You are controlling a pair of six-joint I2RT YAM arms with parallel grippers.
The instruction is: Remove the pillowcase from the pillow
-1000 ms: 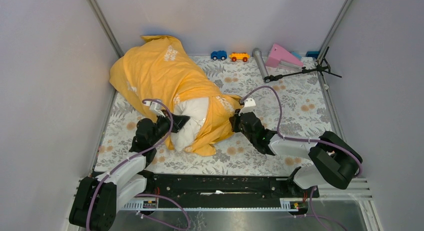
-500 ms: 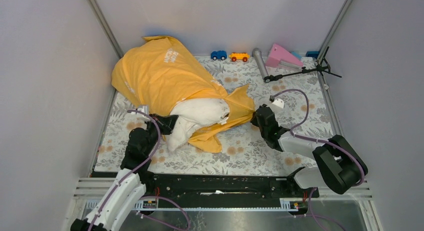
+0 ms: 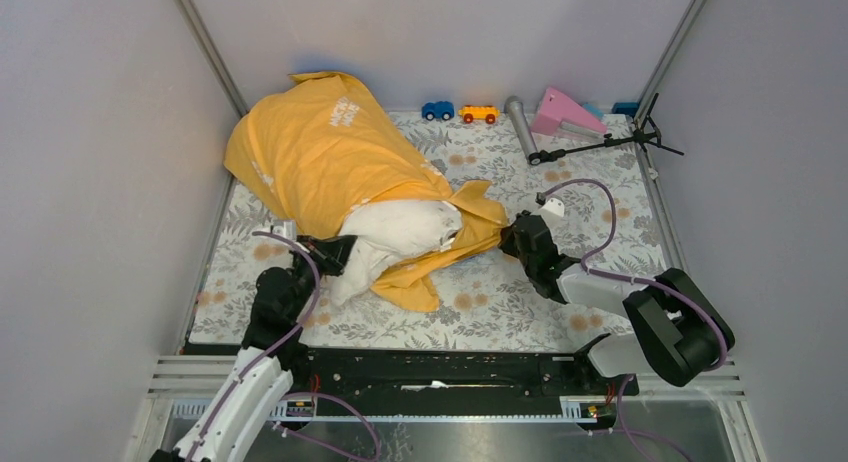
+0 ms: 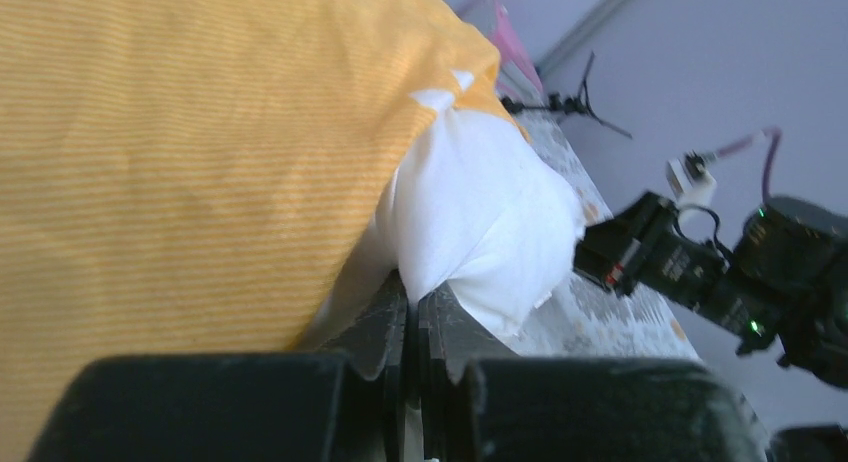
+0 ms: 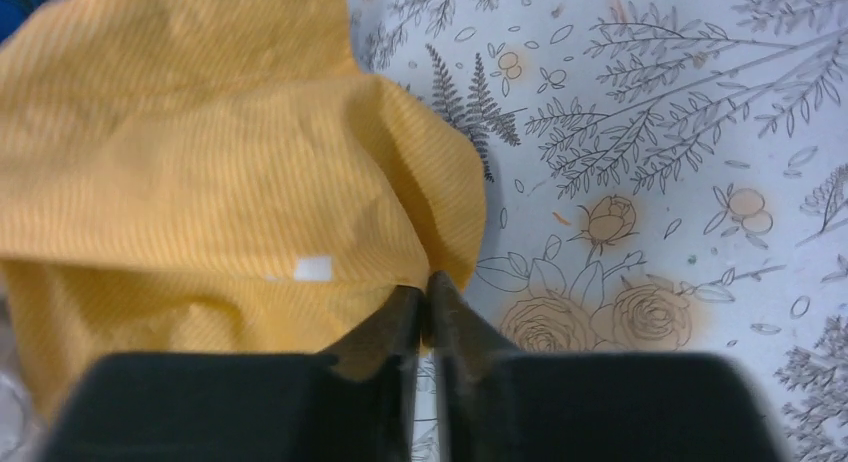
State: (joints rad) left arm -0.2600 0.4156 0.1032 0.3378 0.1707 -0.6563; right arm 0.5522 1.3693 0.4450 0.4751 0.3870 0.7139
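Note:
The yellow-orange pillowcase lies heaped at the back left and covers most of the pillow. The off-white pillow sticks out of its open end towards the front. My left gripper is shut on a corner of the pillow, the white fabric pinched between its jaws. My right gripper is shut on the pillowcase's open edge, right of the pillow, low over the cloth. The rest of the pillow is hidden inside the pillowcase.
The floral table cloth covers the table. At the back stand a blue toy car, an orange toy car, a grey tube, a pink wedge and a black tripod. Grey walls close both sides.
My right gripper pulled the pillowcase edge to the right and my left gripper drew the pillow corner back towards the front left. More of the white pillow shows. In the last half second little moved.

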